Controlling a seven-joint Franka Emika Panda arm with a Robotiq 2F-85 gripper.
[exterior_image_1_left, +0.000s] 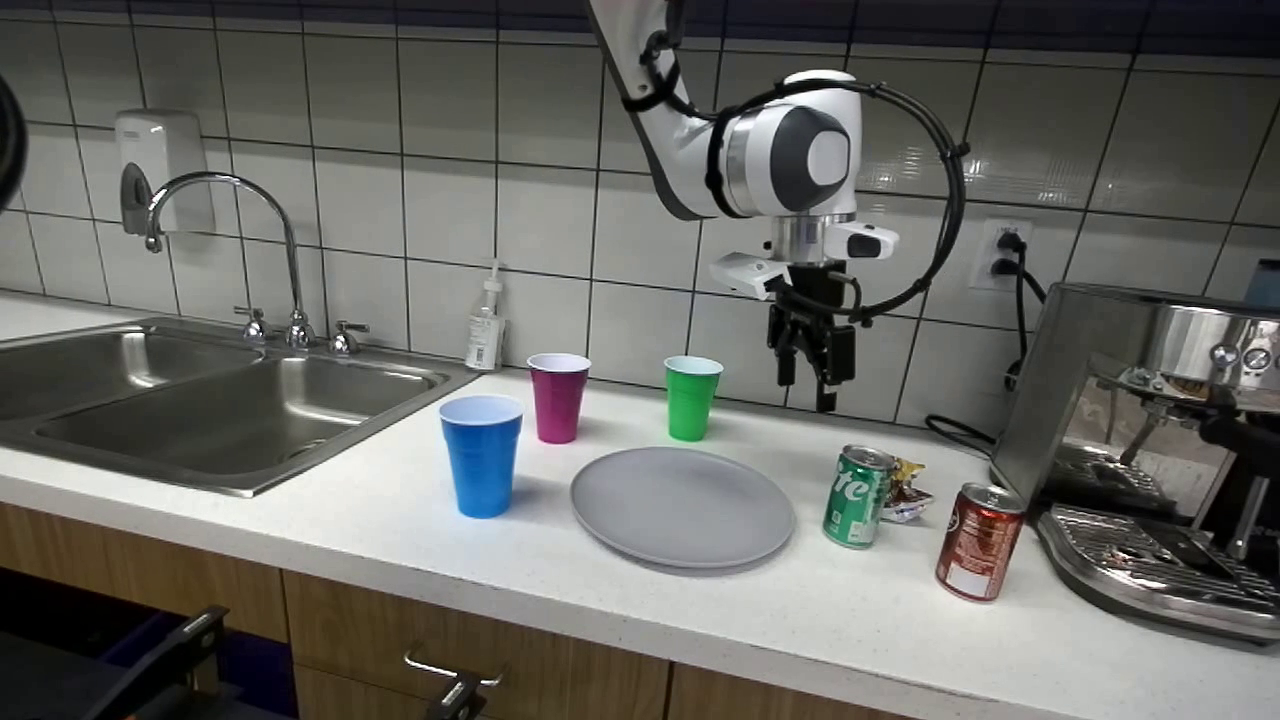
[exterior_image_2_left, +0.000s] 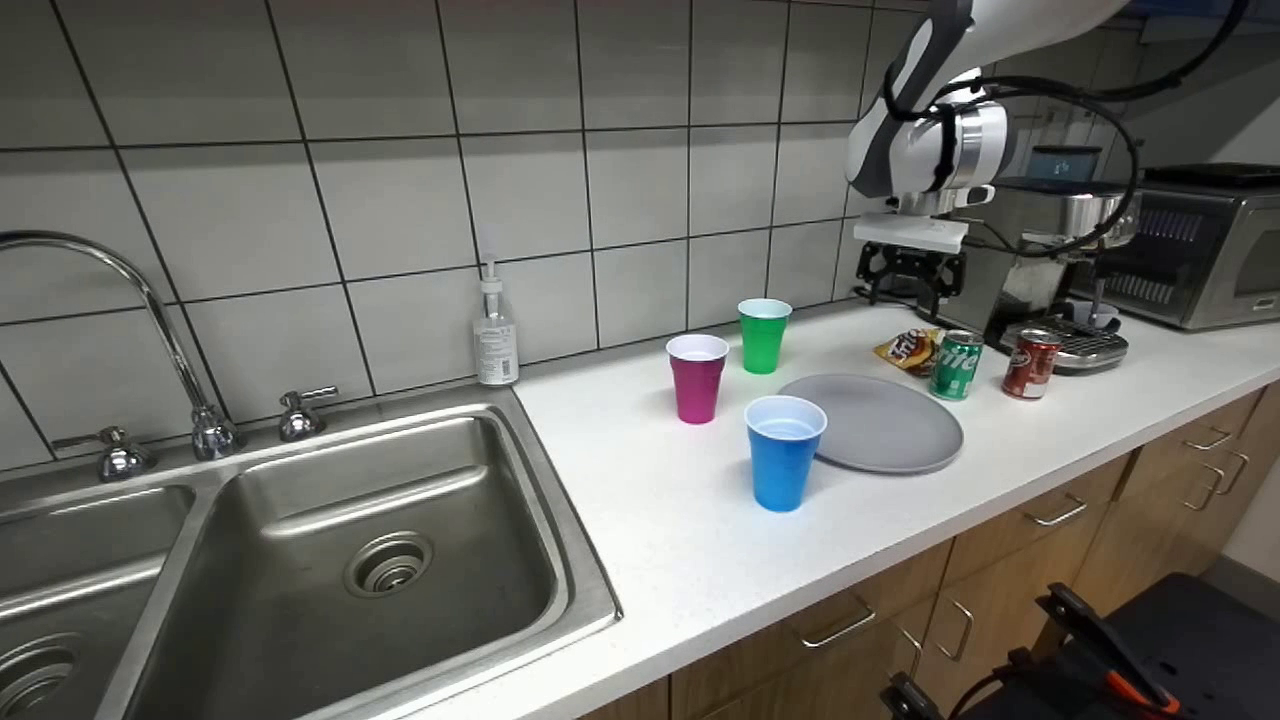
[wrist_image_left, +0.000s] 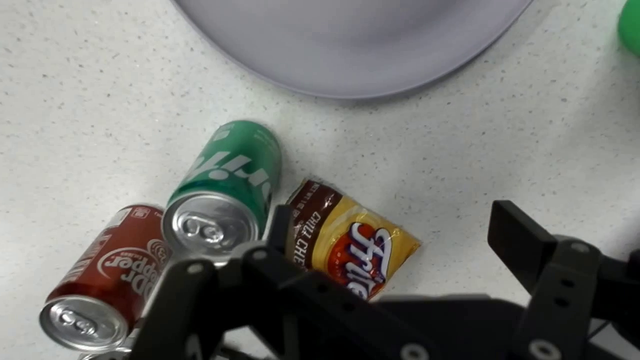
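My gripper (wrist_image_left: 400, 229) stands open high above the white counter, with nothing between its fingers. Below it in the wrist view lies a yellow and brown Fritos bag (wrist_image_left: 362, 235), partly covered by one finger. The bag is nearest to the gripper but not touched. Beside the bag stands a green Sprite can (wrist_image_left: 227, 175), and a red Dr Pepper can (wrist_image_left: 112, 270) is just past it. In an exterior view the gripper (exterior_image_1_left: 806, 385) hangs near the tiled wall, above and behind the green can (exterior_image_1_left: 858, 497), which partly hides the bag (exterior_image_1_left: 905, 490).
A grey plate (exterior_image_1_left: 682, 507) lies left of the cans. Around it stand a blue cup (exterior_image_1_left: 482, 460), a purple cup (exterior_image_1_left: 558, 400) and a green cup (exterior_image_1_left: 691, 400). A steel coffee machine (exterior_image_1_left: 1180, 330) borders the right; a sink (exterior_image_2_left: 380, 540) and soap bottle (exterior_image_2_left: 496, 345) are opposite.
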